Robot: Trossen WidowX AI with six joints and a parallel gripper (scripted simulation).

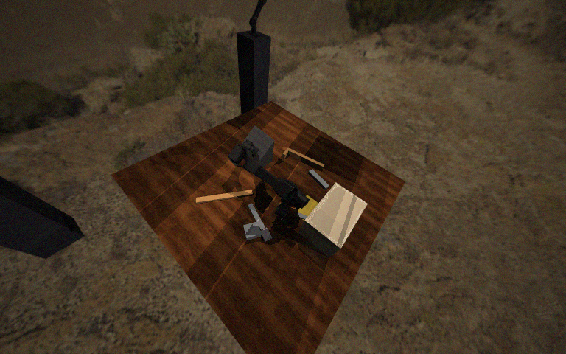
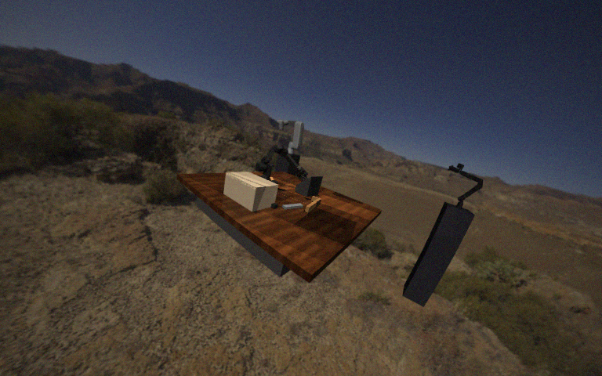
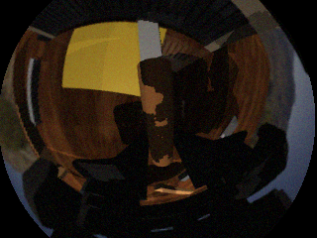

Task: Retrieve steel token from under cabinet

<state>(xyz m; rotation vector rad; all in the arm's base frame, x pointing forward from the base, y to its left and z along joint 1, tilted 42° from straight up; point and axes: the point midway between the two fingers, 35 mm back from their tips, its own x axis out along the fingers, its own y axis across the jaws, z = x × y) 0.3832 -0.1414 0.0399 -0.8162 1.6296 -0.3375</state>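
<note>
Steel token: out of sight, by the task's word under the cabinet (image 1: 336, 214), beyond the yellow marked area (image 1: 309, 205).

I judge it thin, stiff and slick, lying too low to pinch, so better raked out by its far edge than grasped. The gripper (image 1: 284, 217) hangs just left of the cabinet front, clamped on what looks like a slim grey bar (image 3: 149, 39) that points towards the yellow patch. Vent slots, the bar's tip and the fingertips are lost in shadow.

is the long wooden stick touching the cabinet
No, in the top view the long wooden stick lies on the table on the arm's far side, well apart from the cabinet.
</note>
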